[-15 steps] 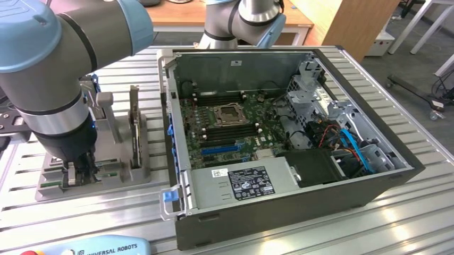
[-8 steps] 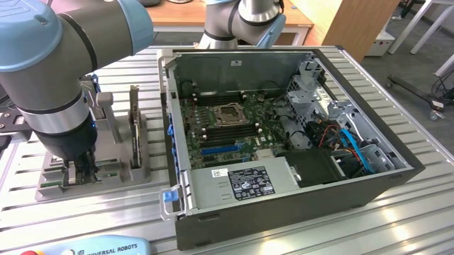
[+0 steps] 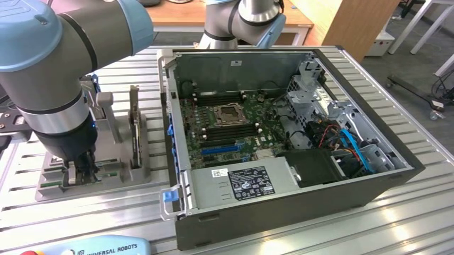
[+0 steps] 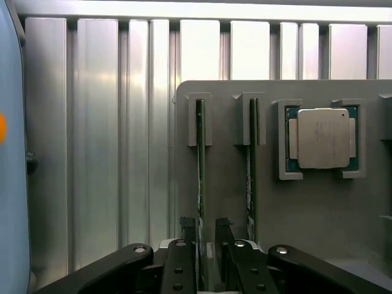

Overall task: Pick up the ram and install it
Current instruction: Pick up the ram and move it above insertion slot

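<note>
Two ram sticks stand on edge in slots of a grey holder (image 4: 226, 184). In the wrist view my gripper (image 4: 206, 231) straddles the nearer ram (image 4: 200, 165). One finger (image 4: 187, 224) is close against one face of the stick. A small gap is left on the other side, so the jaws are open around it. The second ram stick (image 4: 252, 159) stands parallel, one slot over. In the exterior view my gripper (image 3: 76, 172) is down on the holder (image 3: 117, 183) at the exterior view's left, and the gripper hides only the middle of the straddled stick.
An open computer case (image 3: 284, 212) with its motherboard (image 3: 227, 125) and bare memory slots lies at the exterior view's right of the holder. A square silver processor (image 4: 323, 138) sits in a pocket of the holder. A teach pendant (image 3: 99, 247) lies at the table's front edge.
</note>
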Robot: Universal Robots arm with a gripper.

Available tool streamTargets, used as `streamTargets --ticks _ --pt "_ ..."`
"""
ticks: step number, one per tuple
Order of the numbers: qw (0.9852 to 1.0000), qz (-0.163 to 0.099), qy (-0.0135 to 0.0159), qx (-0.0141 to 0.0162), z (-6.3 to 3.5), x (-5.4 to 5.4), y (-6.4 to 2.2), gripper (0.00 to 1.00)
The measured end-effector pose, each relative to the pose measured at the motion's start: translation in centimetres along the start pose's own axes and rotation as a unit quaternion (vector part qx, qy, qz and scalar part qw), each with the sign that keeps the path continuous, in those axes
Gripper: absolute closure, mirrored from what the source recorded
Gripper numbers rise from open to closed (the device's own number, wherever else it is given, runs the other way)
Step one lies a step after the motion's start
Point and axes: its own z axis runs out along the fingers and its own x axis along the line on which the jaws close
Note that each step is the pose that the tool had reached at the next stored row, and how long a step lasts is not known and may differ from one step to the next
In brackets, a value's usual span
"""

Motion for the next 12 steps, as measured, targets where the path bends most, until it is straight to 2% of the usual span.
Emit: streamTargets --ticks 12 --pt "1.0000 0.000 0.0004 0.0000 0.00 0.02 0.00 0.73"
